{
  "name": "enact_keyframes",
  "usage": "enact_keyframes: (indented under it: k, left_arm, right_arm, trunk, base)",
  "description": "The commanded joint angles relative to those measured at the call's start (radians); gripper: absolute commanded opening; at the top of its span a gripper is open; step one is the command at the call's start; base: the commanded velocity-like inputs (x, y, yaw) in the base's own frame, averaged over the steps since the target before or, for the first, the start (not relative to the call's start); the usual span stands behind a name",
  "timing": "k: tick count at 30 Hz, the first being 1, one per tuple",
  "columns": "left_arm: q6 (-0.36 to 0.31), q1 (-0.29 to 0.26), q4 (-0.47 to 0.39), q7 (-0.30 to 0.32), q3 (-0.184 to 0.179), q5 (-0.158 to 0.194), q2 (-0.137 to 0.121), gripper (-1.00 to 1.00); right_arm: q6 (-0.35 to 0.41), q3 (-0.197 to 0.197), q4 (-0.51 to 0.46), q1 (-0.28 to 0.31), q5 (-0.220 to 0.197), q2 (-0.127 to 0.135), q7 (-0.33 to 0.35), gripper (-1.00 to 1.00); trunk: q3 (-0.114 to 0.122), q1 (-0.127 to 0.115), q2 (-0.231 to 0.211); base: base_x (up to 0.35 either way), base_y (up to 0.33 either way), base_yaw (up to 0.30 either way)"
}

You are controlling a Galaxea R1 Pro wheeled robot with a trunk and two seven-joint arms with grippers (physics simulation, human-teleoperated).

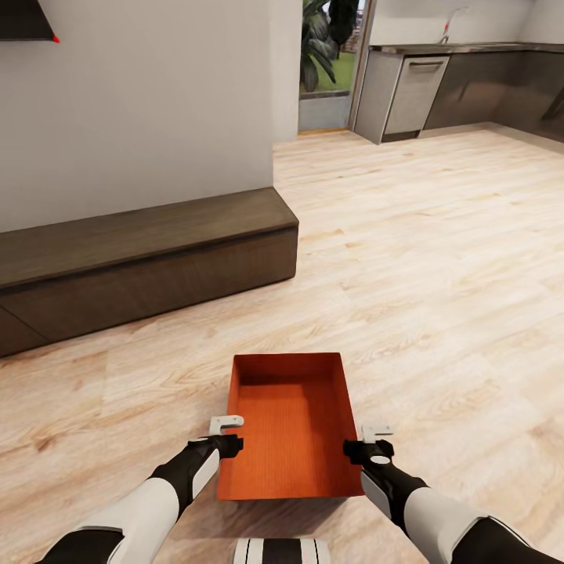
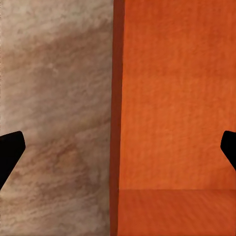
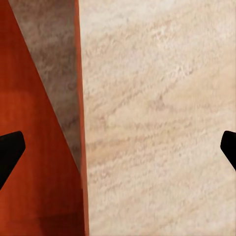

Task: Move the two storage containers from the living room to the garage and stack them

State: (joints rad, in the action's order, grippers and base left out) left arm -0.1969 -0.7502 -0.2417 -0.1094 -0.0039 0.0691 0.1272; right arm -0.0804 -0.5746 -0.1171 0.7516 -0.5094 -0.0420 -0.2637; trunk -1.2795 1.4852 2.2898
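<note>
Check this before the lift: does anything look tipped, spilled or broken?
Nothing stands out. The orange bin sits flat, upright and empty on the wood floor, with the left gripper and right gripper open at its long sides.

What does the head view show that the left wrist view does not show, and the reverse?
The head view alone gives the whole orange-red rectangular plastic container, open-topped, with the left gripper and right gripper at its two long sides, plus the low dark wooden cabinet and grey kitchen units. The left wrist view alone gives a close look down the container's ribbed wall, with that gripper's dark fingertips spread wide on either side of the wall's edge. Both show the container and the light wood-plank floor.
</note>
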Motion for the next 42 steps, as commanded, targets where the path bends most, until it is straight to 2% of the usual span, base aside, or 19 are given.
enact_keyframes:
  k: [1,5,12,29,42]
  left_arm:
    - [-0.006,0.000,-0.002,-0.004,-0.001,0.007,0.000,1.00]
    - [-0.006,0.000,-0.002,-0.004,-0.001,0.007,0.000,1.00]
    - [-0.006,0.000,-0.002,-0.004,-0.001,0.007,0.000,1.00]
    - [-0.004,0.000,-0.004,-0.005,-0.001,0.007,0.000,1.00]
    - [-0.004,0.000,-0.004,-0.005,-0.001,0.008,-0.001,1.00]
  right_arm:
    - [-0.004,-0.008,0.001,0.000,-0.011,0.000,-0.003,1.00]
    - [-0.004,-0.008,0.001,0.000,-0.011,-0.002,-0.003,1.00]
    - [-0.004,-0.008,0.001,0.000,-0.011,-0.003,-0.003,1.00]
    - [-0.004,-0.008,0.001,0.000,-0.011,-0.003,-0.002,1.00]
    - [-0.004,-0.008,0.001,0.000,-0.011,-0.003,-0.002,1.00]
  trunk:
    - [-0.001,0.000,0.000]
    - [-0.001,0.000,0.000]
    - [-0.023,0.027,0.049]
    - [-0.023,0.027,0.049]
    - [-0.023,0.027,0.049]
  base:
    - [0.000,0.000,0.000]
    - [0.000,0.000,0.000]
    - [0.000,0.000,0.000]
    - [0.000,0.000,0.000]
    - [-0.024,-0.093,0.000]
